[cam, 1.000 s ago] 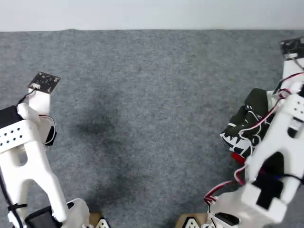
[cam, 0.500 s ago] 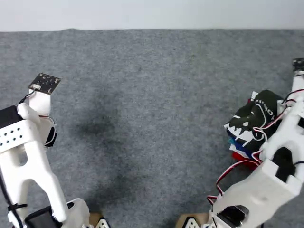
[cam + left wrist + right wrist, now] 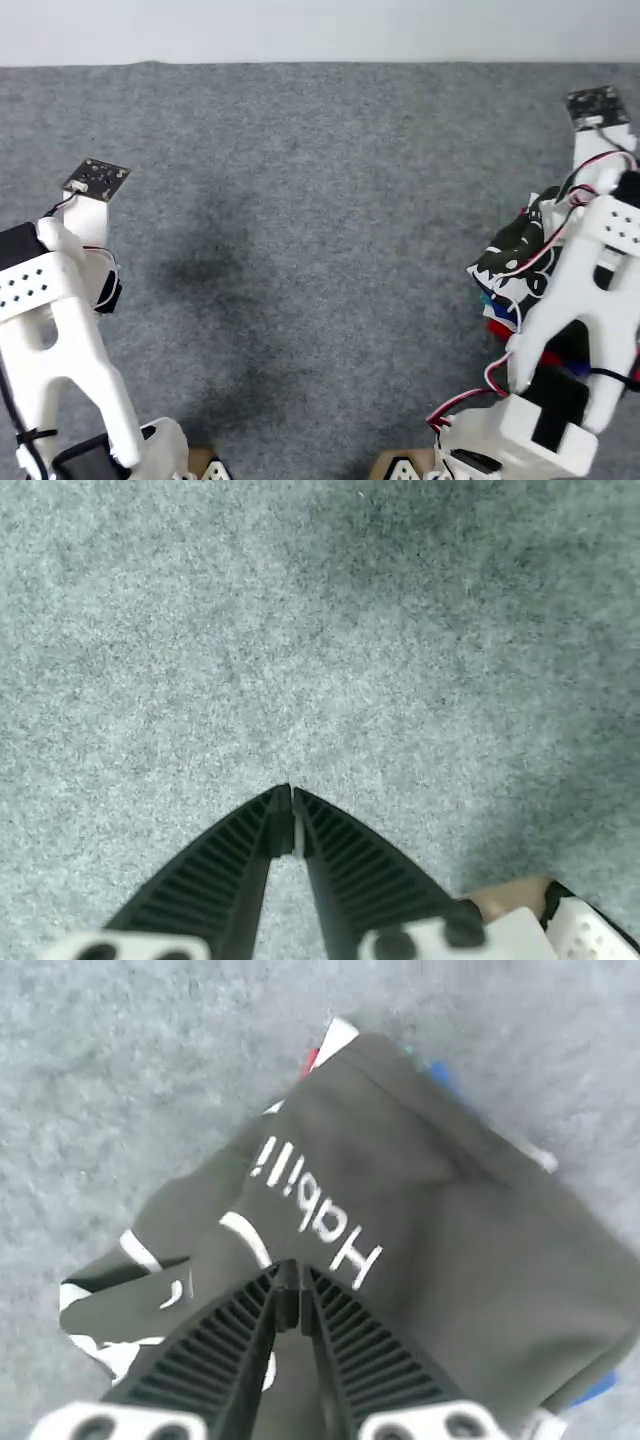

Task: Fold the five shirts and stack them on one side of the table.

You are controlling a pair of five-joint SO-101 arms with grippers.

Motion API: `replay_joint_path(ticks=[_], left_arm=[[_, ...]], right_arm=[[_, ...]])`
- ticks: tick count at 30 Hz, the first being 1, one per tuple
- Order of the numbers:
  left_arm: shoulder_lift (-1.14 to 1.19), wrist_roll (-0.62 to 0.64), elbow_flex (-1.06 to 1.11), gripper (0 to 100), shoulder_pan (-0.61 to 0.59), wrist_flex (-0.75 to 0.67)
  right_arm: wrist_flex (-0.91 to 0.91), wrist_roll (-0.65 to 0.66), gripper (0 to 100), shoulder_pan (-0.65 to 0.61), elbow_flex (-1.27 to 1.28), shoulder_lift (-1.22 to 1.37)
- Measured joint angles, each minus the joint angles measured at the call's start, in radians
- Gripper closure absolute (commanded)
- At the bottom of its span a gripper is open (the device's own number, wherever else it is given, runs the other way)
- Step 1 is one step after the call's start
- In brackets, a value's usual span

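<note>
A stack of folded shirts sits at the table's right side. Its top one is a dark shirt (image 3: 512,250) (image 3: 450,1230) with white print, lying rumpled and a bit askew. Under it, edges of a blue shirt (image 3: 487,299) (image 3: 441,1073) and a red shirt (image 3: 499,328) (image 3: 312,1059) stick out. My right gripper (image 3: 288,1278) is shut just over the dark shirt's printed part, and no cloth shows between its fingers. My left gripper (image 3: 291,798) is shut over bare grey mat at the table's left side.
The grey felt mat (image 3: 320,200) covers the whole table, with a pale wall along its far edge. The right arm (image 3: 585,290) covers much of the stack from above. The left arm (image 3: 55,300) stands at the left edge.
The right arm shifted slightly, staying over the stack. The dark top shirt changed shape slightly. The left arm has kept still.
</note>
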Motion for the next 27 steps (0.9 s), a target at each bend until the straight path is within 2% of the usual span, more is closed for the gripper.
replay_joint_path(ticks=[4,9,12,17,24,27], left_arm=[[0.000,0.000,0.000,99,0.000,0.000],[0.000,0.000,0.000,99,0.000,0.000],[0.000,0.000,0.000,99,0.000,0.000],[0.000,0.000,0.000,99,0.000,0.000],[0.000,0.000,0.000,99,0.000,0.000],[0.000,0.000,0.000,99,0.000,0.000]], right_arm=[[-0.066,-0.035,99.0,-0.018,0.049,0.057],[-0.298,-0.043,99.0,-0.068,0.152,0.255],[-0.368,-0.043,99.0,-0.072,0.155,0.285],[-0.279,-0.043,99.0,-0.046,0.109,0.221],[-0.057,-0.035,99.0,0.110,0.091,0.052],[-0.037,0.046,99.0,0.199,0.091,0.046]])
